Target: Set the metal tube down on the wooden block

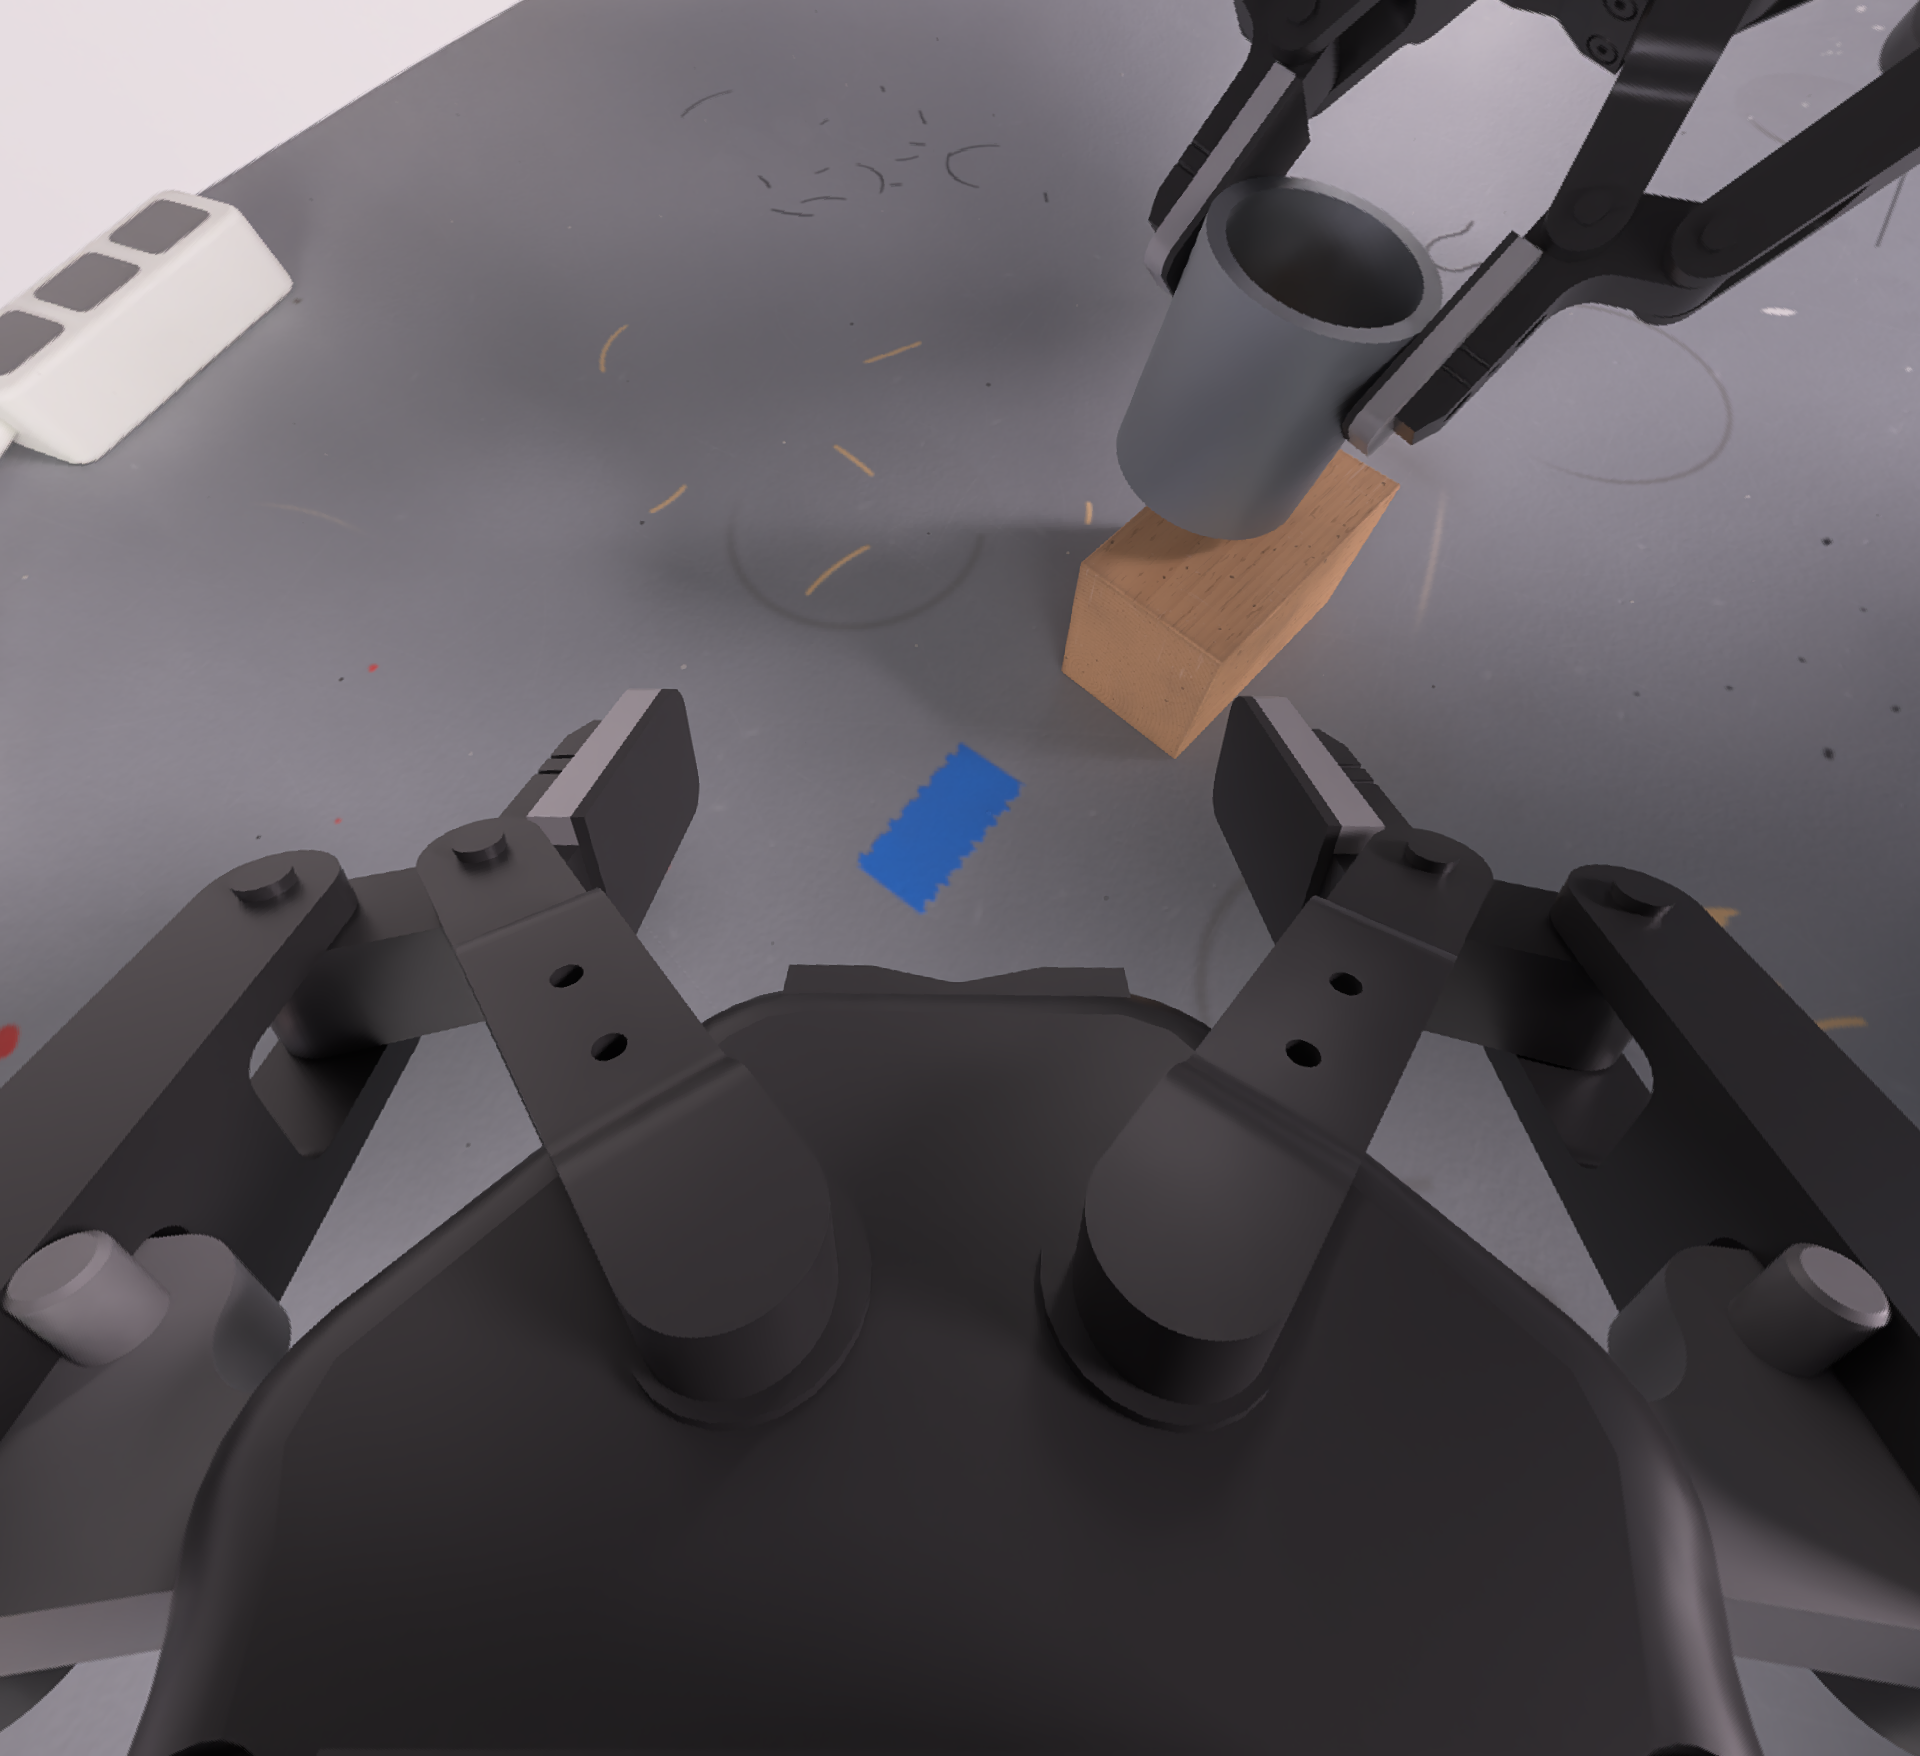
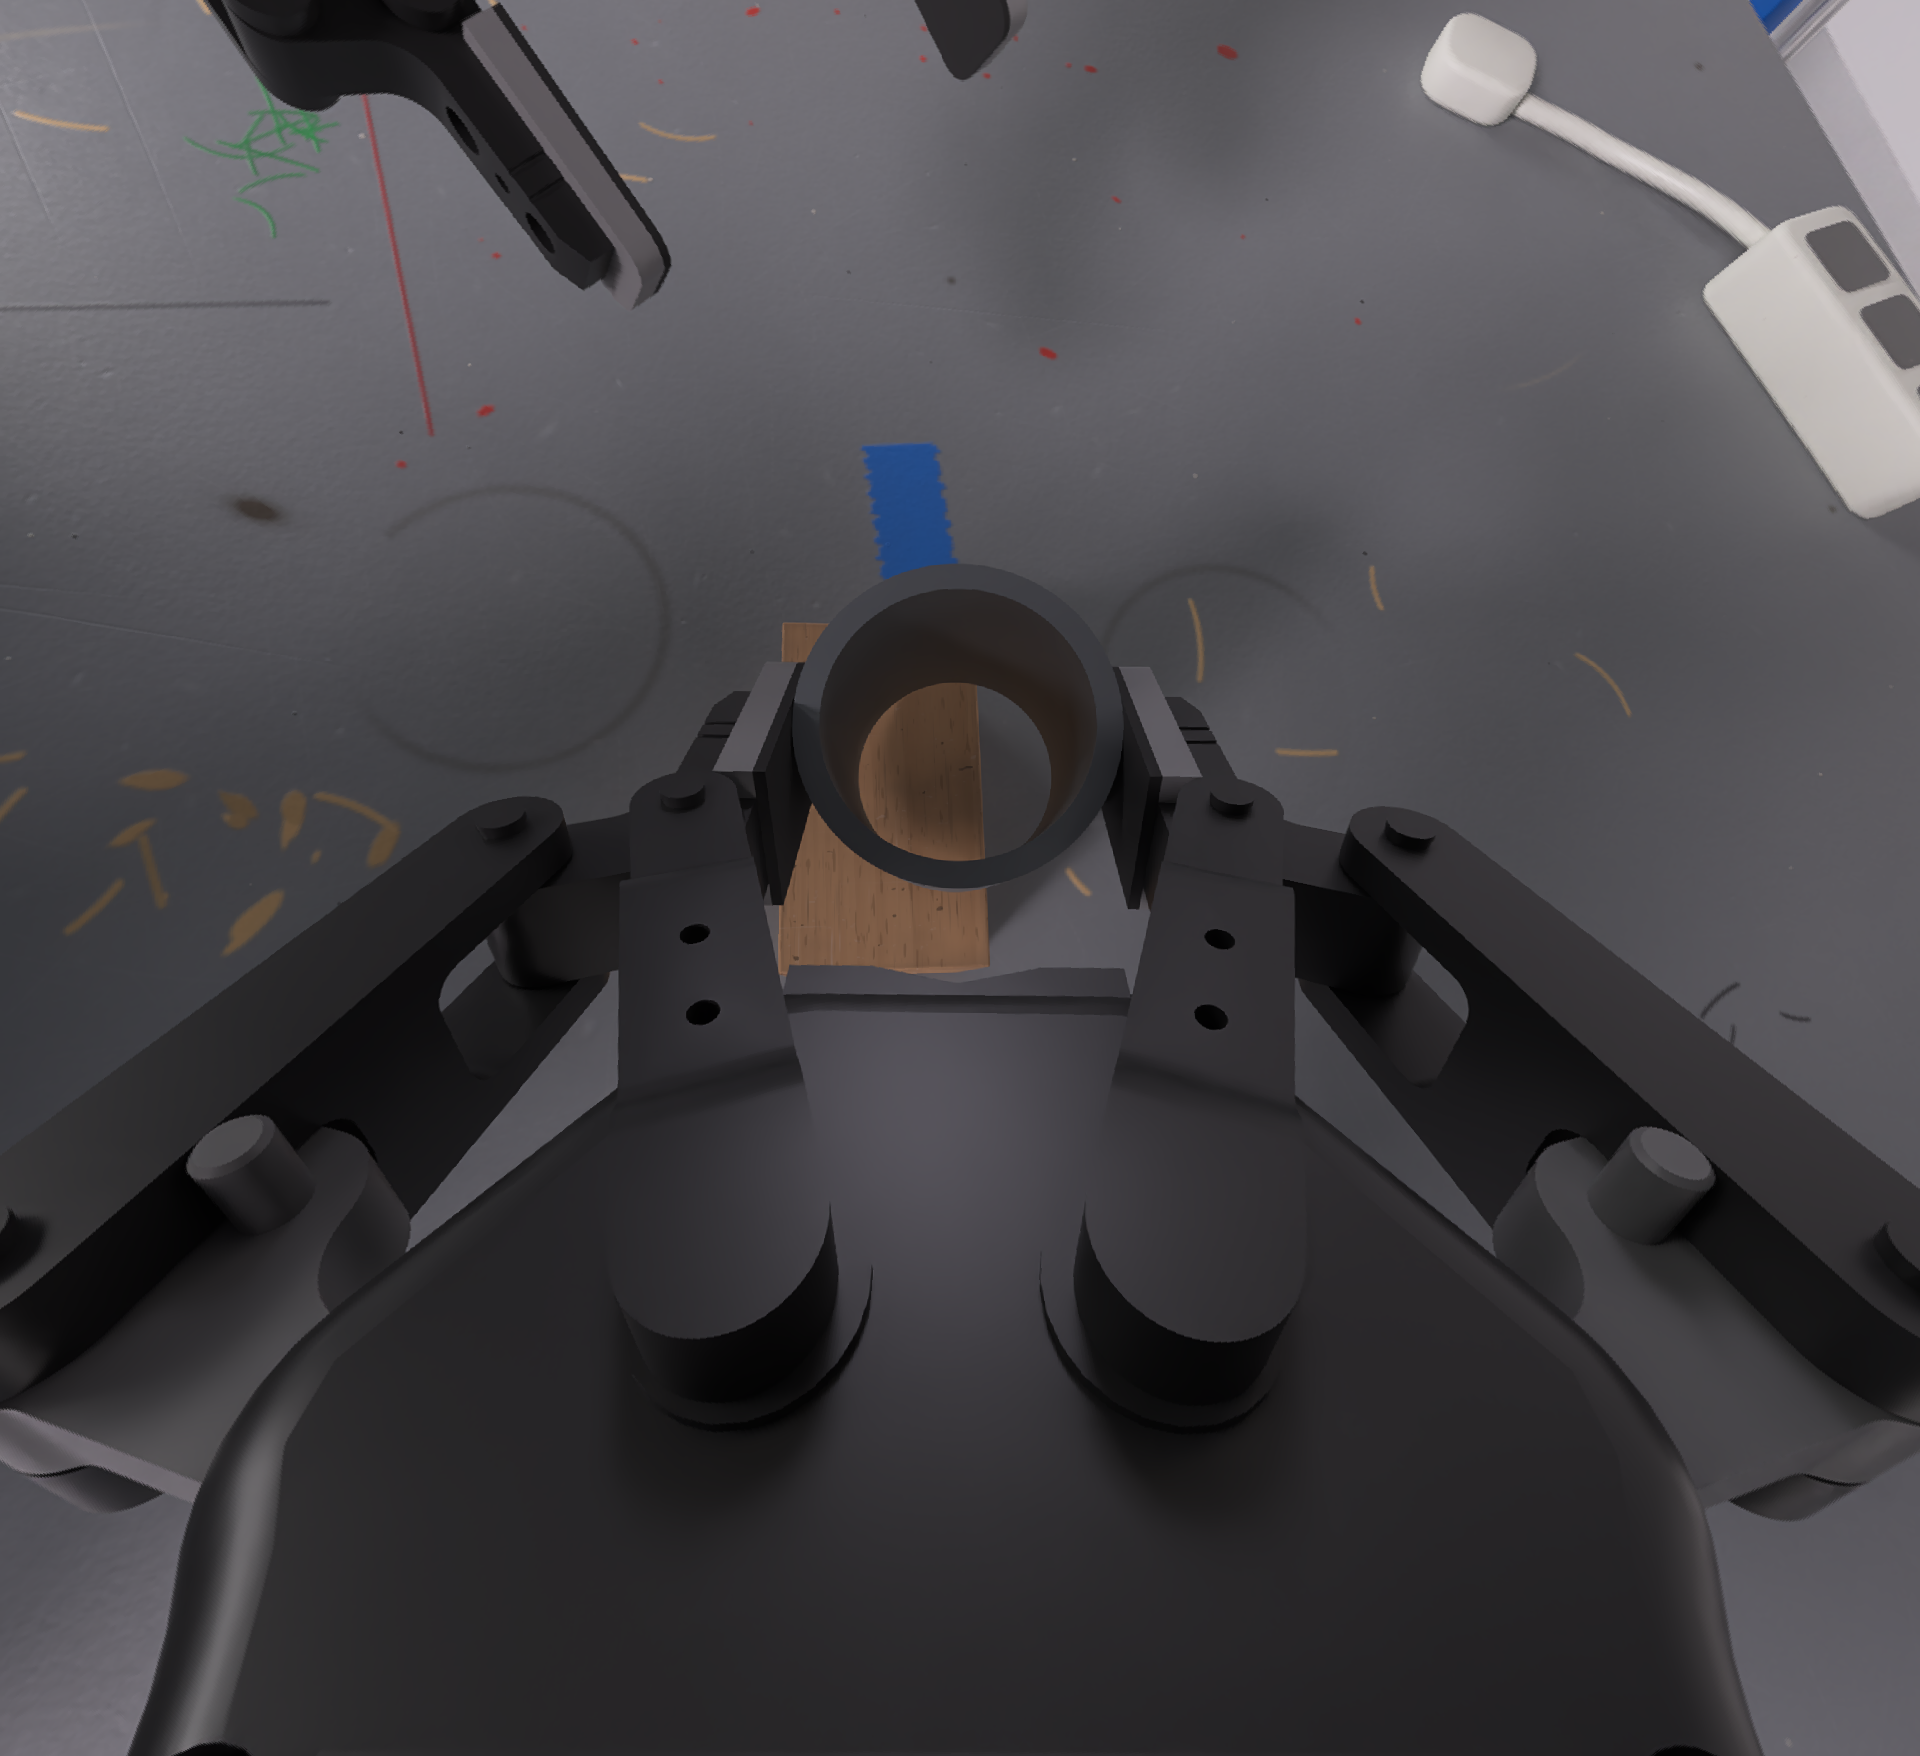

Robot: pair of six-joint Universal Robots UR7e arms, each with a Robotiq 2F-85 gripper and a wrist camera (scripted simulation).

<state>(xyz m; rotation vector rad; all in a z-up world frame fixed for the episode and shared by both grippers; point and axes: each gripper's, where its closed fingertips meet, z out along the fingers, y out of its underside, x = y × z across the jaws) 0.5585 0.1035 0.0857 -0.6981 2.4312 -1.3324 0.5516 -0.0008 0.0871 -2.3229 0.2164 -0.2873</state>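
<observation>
The right end effector (image 2: 951, 750) is gripping the single short grey metal tube (image 1: 1262, 366) upright over one rectangular wooden block (image 1: 1216, 610) on the scuffed grey worktop (image 1: 520, 626), probably needing centring before lowering it flat, while the left end effector (image 1: 956, 771) is idling wide open nearby.

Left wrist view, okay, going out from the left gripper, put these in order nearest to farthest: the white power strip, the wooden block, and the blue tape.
From the left gripper:
1. Blue tape, on the table right between its open fingers.
2. Wooden block, just ahead to the right, under the metal tube.
3. White power strip, far off to the left near the table edge.
</observation>
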